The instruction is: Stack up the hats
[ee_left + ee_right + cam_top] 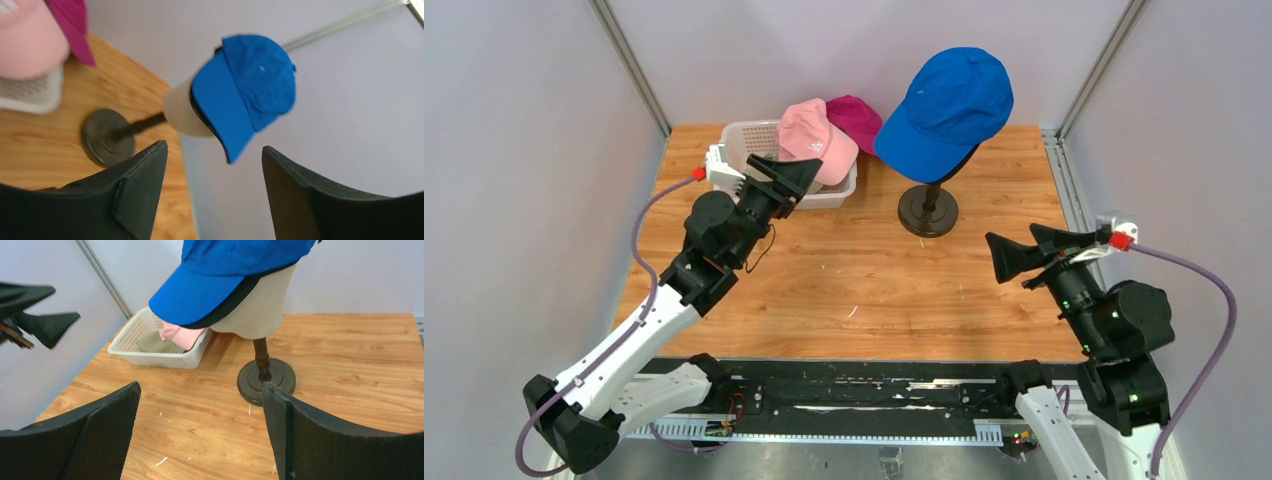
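A royal blue hat (949, 105) sits on the cream mannequin head (255, 310), and the dark edge of a black hat (232, 302) shows under its brim. A light pink hat (814, 135) and a magenta hat (859, 118) lie on the white basket (744, 135). A khaki hat (152, 342) lies inside that basket. My left gripper (796, 173) hangs open by the basket's near side, nothing between its fingers (150, 170). Right of the stand, high over the table, my right gripper (1012, 240) is open and empty.
The head's dark round base (927, 210) stands on the wooden table (854, 290) at centre back. Grey walls close in the back and both sides. In the right wrist view the left gripper's fingers (47, 325) show at the far left.
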Robot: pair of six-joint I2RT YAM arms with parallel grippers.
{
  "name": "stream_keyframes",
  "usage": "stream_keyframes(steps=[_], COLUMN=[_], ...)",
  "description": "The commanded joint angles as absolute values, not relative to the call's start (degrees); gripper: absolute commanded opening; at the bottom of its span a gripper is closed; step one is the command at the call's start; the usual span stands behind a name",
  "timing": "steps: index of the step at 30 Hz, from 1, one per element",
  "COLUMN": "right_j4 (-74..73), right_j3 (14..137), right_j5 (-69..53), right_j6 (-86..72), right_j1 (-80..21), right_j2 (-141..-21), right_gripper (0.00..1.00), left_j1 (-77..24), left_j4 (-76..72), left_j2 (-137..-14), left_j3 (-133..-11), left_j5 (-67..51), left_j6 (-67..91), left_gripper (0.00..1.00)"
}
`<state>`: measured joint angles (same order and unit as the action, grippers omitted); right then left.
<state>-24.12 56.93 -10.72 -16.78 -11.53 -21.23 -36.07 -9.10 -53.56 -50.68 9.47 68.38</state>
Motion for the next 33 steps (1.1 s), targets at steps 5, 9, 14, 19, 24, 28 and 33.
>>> stream_keyframes(steps=[5,9,14,19,24,28,33], right_j4=[-19.4,-19.3,-17.7,-15.2,-14.9,-15.0,-15.1], right_j3=[53.0,51.7,49.7,48.0,47.8,48.0,47.9], right_j5=[-16.1,-17.6,-18.5,-18.7,-18.3,-17.3,-16.6], right_j6=[-16.1,-14.2,-13.1,-13.0,-12.5,-12.1,-12.0], right_j1=[-11.0,-11.1,-11.1,-11.1,-11.1,-11.1,-11.1], right_j2=[-26.9,-29.8,-32.4,-34.4,-35.4,-35.4,-35.7], right_gripper=[0.9,0.89,0.88,0.88,0.88,0.88,0.88], left_j1=[-31.6,-27.6,-22.8,-19.4,-17.3,-16.3,-15.5], left_j4=[6.1,3.0,-0.5,-0.3,-1.7,-0.6,0.7], left_j2=[-67.6,-78.8,-90.8,-100.7,-108.4,-113.9,-117.9], left_j3=[-62.1,-67.1,-72.9,-80.0,-85.7,-91.1,-94.1], left_j5=[29.1,24.1,21.8,19.2,16.8,14.7,12.7], left_j6=[36.5,35.6,34.4,33.5,33.5,33.7,34.4], left_gripper=[0.86,0.85,0.84,0.84,0.82,0.77,0.68])
